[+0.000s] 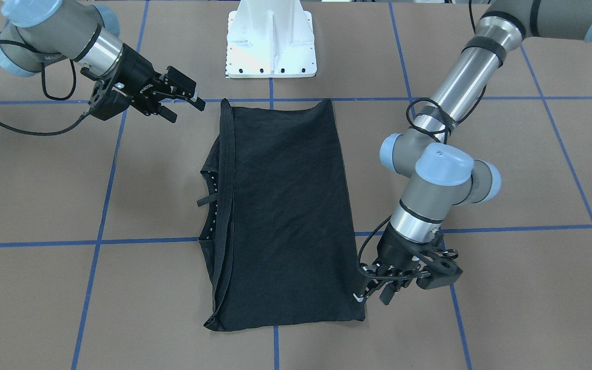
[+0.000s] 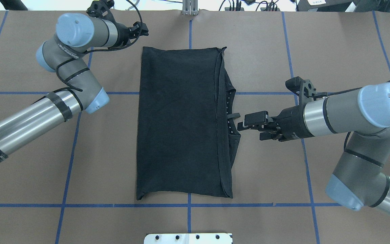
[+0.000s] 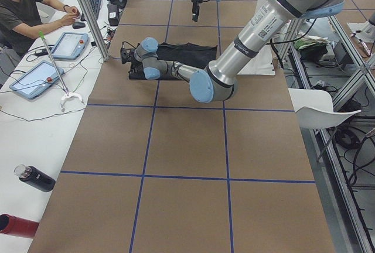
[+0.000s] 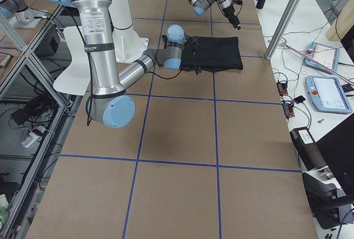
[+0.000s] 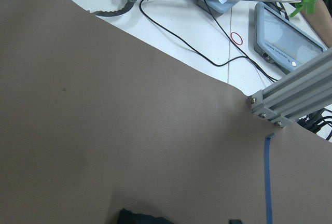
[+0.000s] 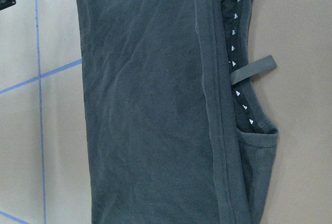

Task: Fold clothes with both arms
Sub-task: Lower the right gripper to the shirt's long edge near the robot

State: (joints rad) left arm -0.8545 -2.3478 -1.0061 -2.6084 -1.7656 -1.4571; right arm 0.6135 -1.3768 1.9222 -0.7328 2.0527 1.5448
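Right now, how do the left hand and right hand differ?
The left hand points down beside the T-shirt's corner on the operators' side; the right hand slants down too, aimed at the collar edge. The left hand sits low near the table; the right hand hangs well above it. Shared: both look open, and neither holds the T-shirt.

Your brown table (image 3: 187, 165) carries a blue tape grid (image 3: 146, 175). On the white bench (image 3: 23, 142) beside it you have 2 tablets (image 3: 69, 45), 1 black bottle (image 3: 35, 178) and 1 red bottle (image 3: 14, 225).
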